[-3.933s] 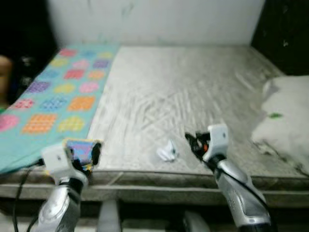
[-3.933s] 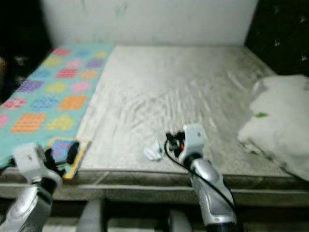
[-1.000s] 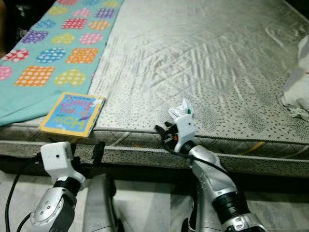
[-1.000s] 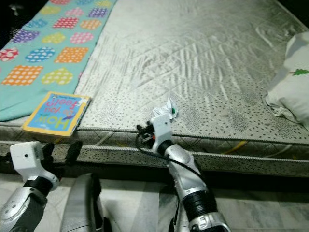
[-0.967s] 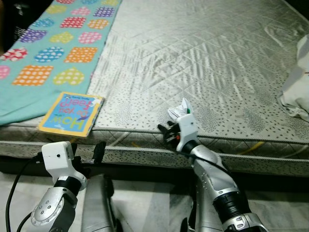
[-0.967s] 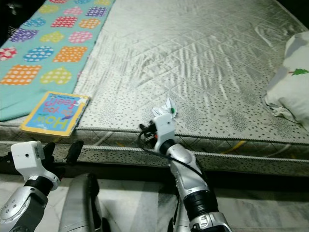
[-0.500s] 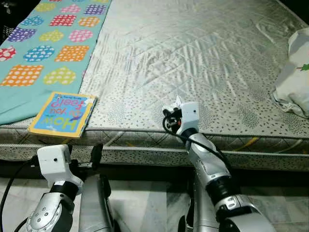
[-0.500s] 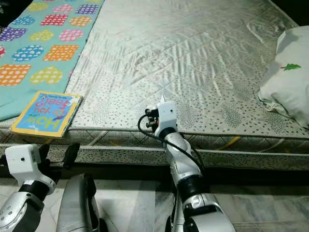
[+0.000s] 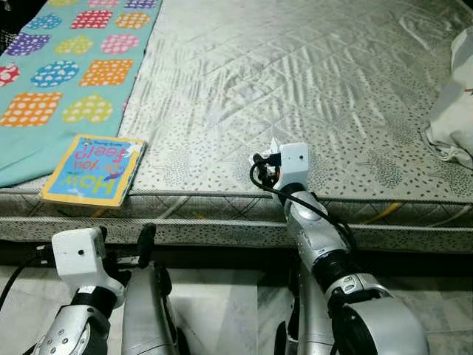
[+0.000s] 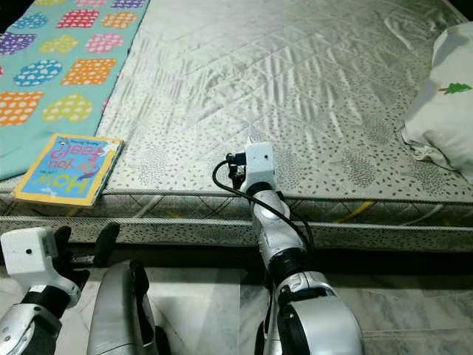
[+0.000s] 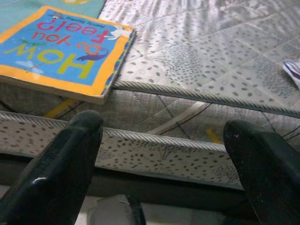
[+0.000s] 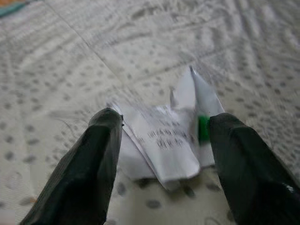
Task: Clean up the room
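Right gripper [image 12: 159,140] has moved slightly forward over the bed's near edge since a second ago and now straddles the crumpled paper scrap [image 12: 168,140], fingers spread wide on either side, nothing clamped yet; judged ready to close. Left gripper [image 11: 164,154] hangs open and empty in front of the mattress [image 9: 295,89] edge, facing the picture book [image 9: 94,169] beside the teal blanket [image 9: 44,89]. Book cover reads "How Do You Feel?"; print on the scrap is illegible.
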